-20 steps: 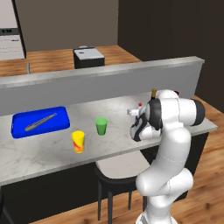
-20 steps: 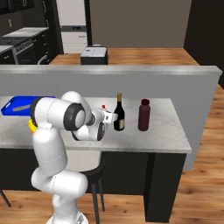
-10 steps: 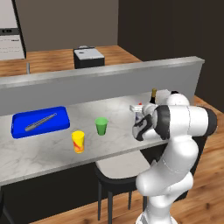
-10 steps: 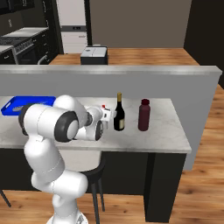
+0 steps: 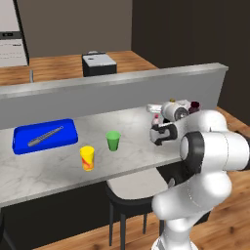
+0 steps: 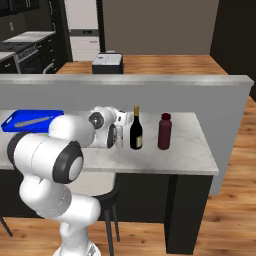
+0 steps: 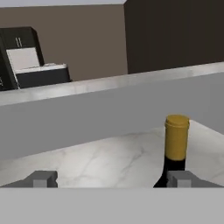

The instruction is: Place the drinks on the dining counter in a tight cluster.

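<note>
so, working left to right along your dining counter [image 5: 58,168]: at the far left you have a blue tray [image 5: 45,136] with a grey utensil [image 5: 45,137] lying slantwise in it. next comes a yellow cup [image 5: 87,157] near the front edge, and just right of it and a little further back a green cup [image 5: 113,140], the two apart from each other. right of those, in the left base view, your gripper [image 5: 161,135] hangs above the marble with its jaws spread wide and nothing between them; in the hand view the two fingertips [image 7: 42,178] stand far apart over bare counter. a small pale red-capped bottle [image 5: 156,120] sits just behind the hand, mostly hidden by it; in the right base view you can see only a pale sliver of it [image 6: 120,135] just left of the wine bottle, and whether the two touch cannot be told. the dark wine bottle [image 6: 136,131] stands upright just right of the hand, its gold neck rising beside the right fingertip in the hand view [image 7: 176,143]. right again, close by but with a clear gap, stands the squat maroon bottle [image 6: 164,131] with its red cap, upright. all three drinks are on the counter, in front of the raised grey ledge [image 6: 150,95]. a black stool [image 5: 132,190] is tucked under the front edge by the arm.
</note>
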Motion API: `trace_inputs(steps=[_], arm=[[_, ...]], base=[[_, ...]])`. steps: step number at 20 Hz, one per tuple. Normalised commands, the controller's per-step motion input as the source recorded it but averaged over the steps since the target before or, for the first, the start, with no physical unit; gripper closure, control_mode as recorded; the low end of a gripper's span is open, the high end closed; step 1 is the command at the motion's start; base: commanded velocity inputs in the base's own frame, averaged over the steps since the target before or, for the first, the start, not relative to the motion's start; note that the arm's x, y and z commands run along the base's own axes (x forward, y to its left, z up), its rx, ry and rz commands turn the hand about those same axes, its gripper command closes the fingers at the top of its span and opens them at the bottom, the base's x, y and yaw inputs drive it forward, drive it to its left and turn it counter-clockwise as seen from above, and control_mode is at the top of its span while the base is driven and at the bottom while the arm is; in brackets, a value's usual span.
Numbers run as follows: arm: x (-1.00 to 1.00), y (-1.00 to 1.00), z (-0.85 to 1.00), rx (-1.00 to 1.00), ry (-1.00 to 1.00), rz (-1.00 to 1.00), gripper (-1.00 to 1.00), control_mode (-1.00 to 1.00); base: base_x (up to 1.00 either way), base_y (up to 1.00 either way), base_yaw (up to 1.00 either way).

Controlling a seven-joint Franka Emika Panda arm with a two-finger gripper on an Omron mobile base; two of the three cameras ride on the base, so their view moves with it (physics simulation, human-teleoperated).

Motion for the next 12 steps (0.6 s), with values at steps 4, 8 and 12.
trace_inputs(steps=[4,8,12], arm=[[0.02,-0.08,0.88,0.00,0.21,0.00,-1.00,-1.00],[0.00,-0.11,0.77,0.00,0.34,0.00,-1.00,-1.00],[-0.07,-0.07,0.42,0.00,0.58,0.00,-1.00,-1.00]], base=[[0.00,0.00,0.00],[0.00,0.00,0.00],[0.00,0.00,0.00]])
